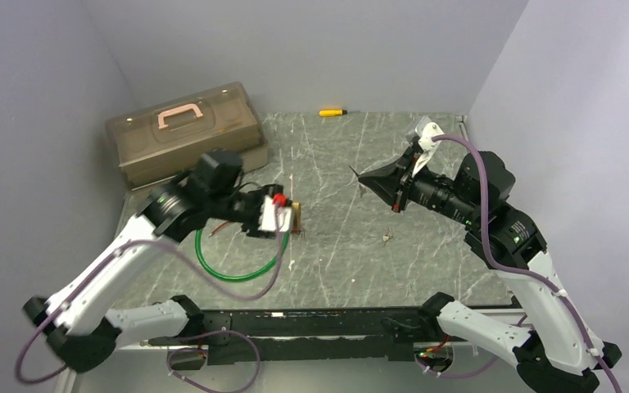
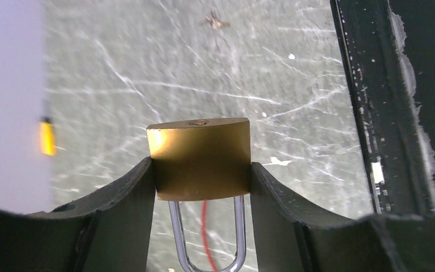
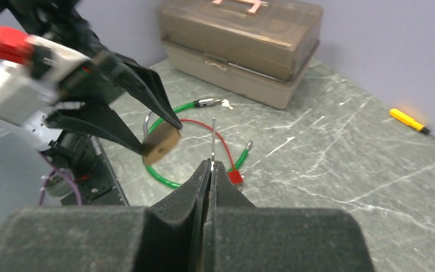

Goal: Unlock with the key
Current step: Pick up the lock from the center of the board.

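A brass padlock [image 2: 199, 158] with a steel shackle hangs above the table, clamped by its sides in my left gripper [image 2: 201, 167]. Its keyhole face points away from the wrist. From above, the padlock [image 1: 296, 218] sits at the tip of the left gripper [image 1: 291, 219], left of centre. My right gripper [image 3: 210, 165] is shut on a thin key [image 3: 213, 139] whose blade sticks out forward. The blade points to the back left, past the padlock [image 3: 161, 144], with a gap between them. In the top view the right gripper [image 1: 362, 177] is to the right of the padlock and farther back.
A brown toolbox [image 1: 184, 131] stands at the back left. A green cable loop [image 1: 237, 270] and a red cord with a tag [image 3: 235, 177] lie under the left arm. A yellow tool [image 1: 332, 112] lies by the back wall. A small metal piece [image 1: 387, 238] lies mid-table.
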Motion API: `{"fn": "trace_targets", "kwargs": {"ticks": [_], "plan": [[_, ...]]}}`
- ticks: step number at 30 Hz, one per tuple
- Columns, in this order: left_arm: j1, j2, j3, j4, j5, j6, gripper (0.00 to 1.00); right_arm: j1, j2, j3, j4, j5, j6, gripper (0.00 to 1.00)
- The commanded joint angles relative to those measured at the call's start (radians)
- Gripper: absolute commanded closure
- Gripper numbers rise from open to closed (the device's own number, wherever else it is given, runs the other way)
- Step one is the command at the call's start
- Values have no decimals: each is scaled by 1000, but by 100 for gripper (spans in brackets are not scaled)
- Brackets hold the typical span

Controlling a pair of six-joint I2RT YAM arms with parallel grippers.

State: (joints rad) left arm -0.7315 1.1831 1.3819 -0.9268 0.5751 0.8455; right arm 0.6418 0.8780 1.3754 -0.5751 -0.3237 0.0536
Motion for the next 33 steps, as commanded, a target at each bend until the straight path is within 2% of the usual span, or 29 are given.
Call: {"fn": "trace_targets", "kwargs": {"ticks": [1,6,11,16,23,30,33], "plan": [[-5,-189,-100,207,83,162,100,-3,13,0,35,-122,-27,100],[-24,-332,-152,319,54,249,100,-2,44,21,25,-258,-44,100],[-69,-430,-199,403,5,399,100,-2,86,20,16,-378,-58,100],[-92,-491,-239,499,10,480,100,-2,117,20,-9,-399,-100,100],[-151,-566,-321,529,48,708,100,-2,113,14,-16,-379,-118,100],[-171,-560,-324,518,55,702,100,-2,119,18,-36,-344,-139,100],[-171,-538,-306,519,26,576,100,-2,125,22,-41,-326,-156,100]]}}
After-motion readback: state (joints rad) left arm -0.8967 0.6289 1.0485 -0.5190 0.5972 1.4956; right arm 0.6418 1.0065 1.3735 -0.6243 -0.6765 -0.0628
